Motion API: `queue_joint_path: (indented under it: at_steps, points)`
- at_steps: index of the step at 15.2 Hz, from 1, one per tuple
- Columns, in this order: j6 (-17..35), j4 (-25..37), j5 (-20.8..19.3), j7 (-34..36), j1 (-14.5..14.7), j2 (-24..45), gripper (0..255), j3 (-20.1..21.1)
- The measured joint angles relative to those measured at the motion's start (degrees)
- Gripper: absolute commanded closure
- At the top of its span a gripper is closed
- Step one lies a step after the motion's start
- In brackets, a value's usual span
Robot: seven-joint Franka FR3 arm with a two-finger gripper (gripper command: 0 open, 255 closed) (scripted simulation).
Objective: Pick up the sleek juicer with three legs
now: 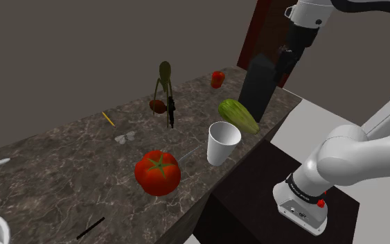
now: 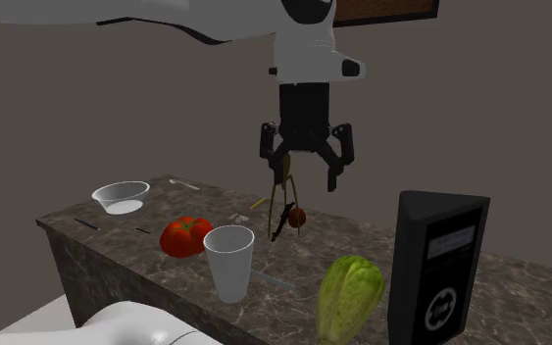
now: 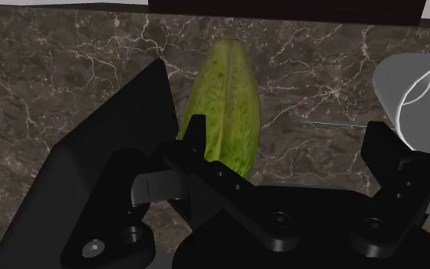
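Note:
The juicer (image 1: 165,86) is olive-brown, with a teardrop head on three thin legs, and it stands upright near the back of the dark marble counter (image 1: 61,159). In the second exterior view the juicer (image 2: 282,201) shows behind and below my gripper (image 2: 303,169). The gripper hangs high above the counter, open, with nothing between its fingers. From the shoulder view the gripper (image 1: 283,69) is over the black box, well to the right of the juicer. The wrist view has my gripper (image 3: 286,137) looking down on a green ribbed vegetable (image 3: 224,99).
A black box (image 1: 259,86) stands at the counter's end, with the green vegetable (image 1: 238,116) and a white cup (image 1: 222,142) beside it. A tomato (image 1: 157,172) lies nearer the front edge. A small dark red item (image 1: 157,106) sits by the juicer's legs, and a red pepper (image 1: 217,78) lies behind.

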Motion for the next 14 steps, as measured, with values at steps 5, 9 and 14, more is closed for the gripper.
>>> queue_joint_path:
  at_steps: [5,9,14]
  points:
    - [2.84,3.06,1.56,2.1,0.57,6.04,0,1.73]
    - [5.7,7.59,3.25,4.94,1.26,13.6,0,4.09]
    - [8.72,14.76,4.3,8.06,1.87,23.87,0,6.59]
